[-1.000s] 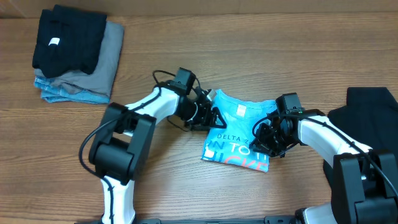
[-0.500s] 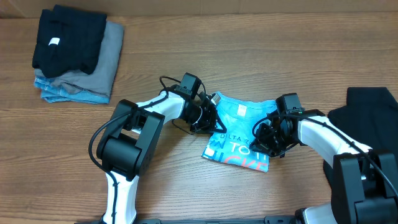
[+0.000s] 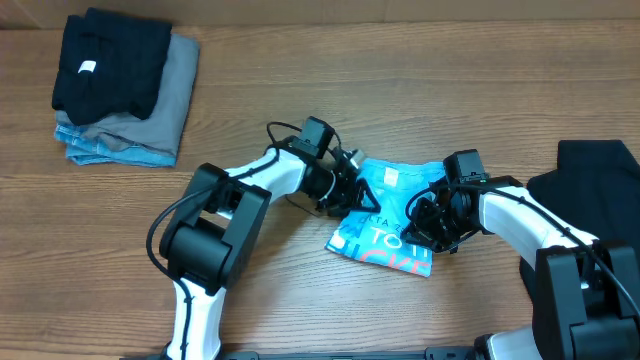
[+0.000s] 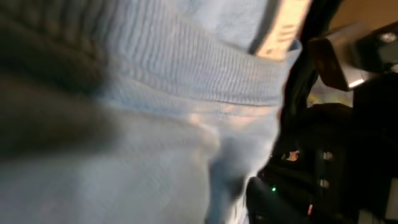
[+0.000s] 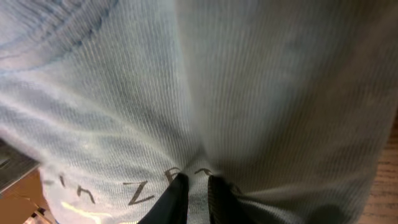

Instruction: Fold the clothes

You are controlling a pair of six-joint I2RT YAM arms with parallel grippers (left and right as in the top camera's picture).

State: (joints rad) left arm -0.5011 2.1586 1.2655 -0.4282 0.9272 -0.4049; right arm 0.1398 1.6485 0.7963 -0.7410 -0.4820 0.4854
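Note:
The sky-blue T-shirt with printed lettering lies partly folded on the wooden table, between my two arms. My left gripper is at the shirt's left edge and is closing on that edge. Blue fabric fills the left wrist view and hides the fingers. My right gripper is at the shirt's right side. In the right wrist view its fingers are pinched together on the blue fabric. A black garment lies at the right edge of the table.
A stack of folded clothes, black on grey on blue, sits at the back left of the wooden table. The right arm lies between the T-shirt and the black garment.
My left gripper has moved to the right, in over the shirt's left edge, and is not yet gripping it. The right arm has stayed where it was.

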